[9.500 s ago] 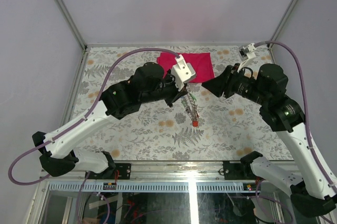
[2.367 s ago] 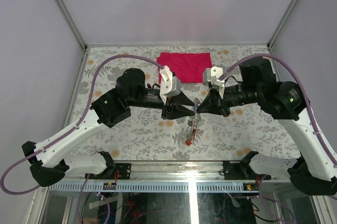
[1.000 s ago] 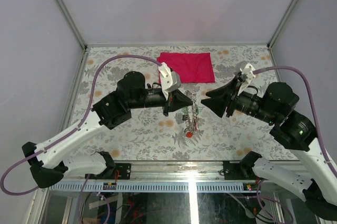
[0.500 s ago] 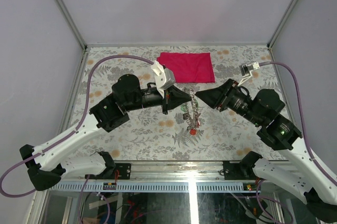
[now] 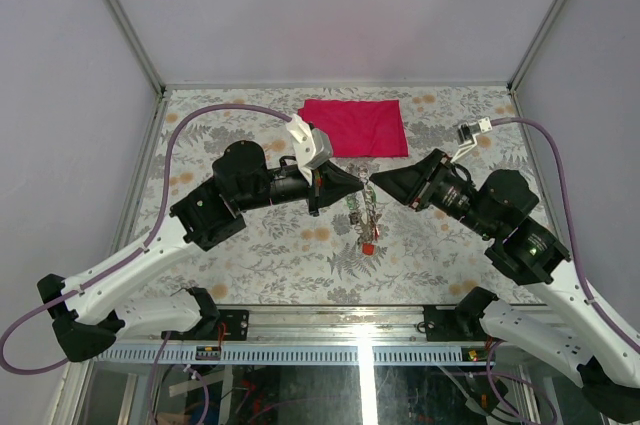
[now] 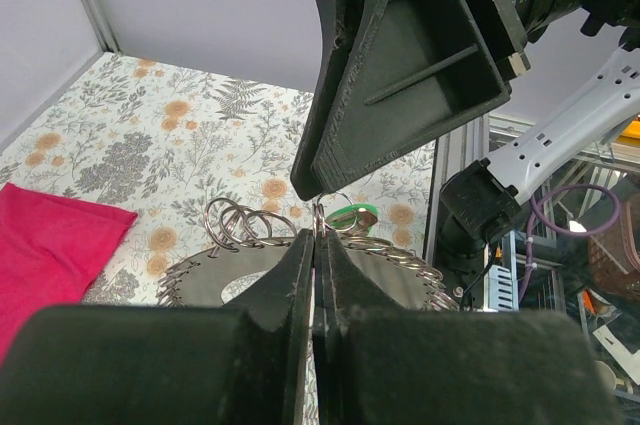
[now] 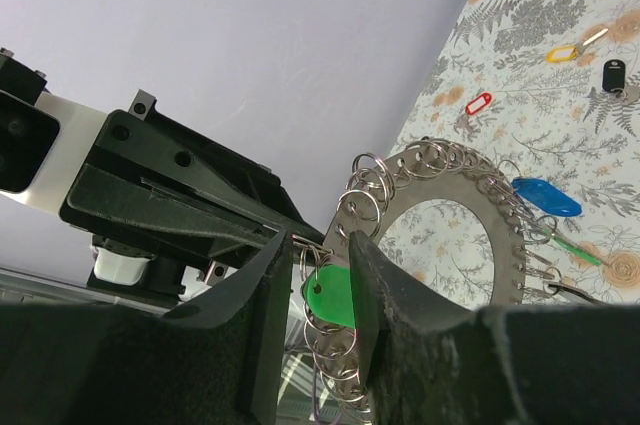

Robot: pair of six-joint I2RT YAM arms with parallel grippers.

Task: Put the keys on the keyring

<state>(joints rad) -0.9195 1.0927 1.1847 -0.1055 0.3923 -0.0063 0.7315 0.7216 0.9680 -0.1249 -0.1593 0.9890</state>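
Grey keyring [image 7: 507, 245], pinched in left jaws

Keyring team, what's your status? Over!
Left gripper shut on keyring rim, held up. Right gripper straddles green key, grip unclear. Nothing blocking.

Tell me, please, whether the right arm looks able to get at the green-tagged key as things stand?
Probably yes: the right gripper, jaws apart, straddles the green-tagged key on the keyring; nothing blocks it.
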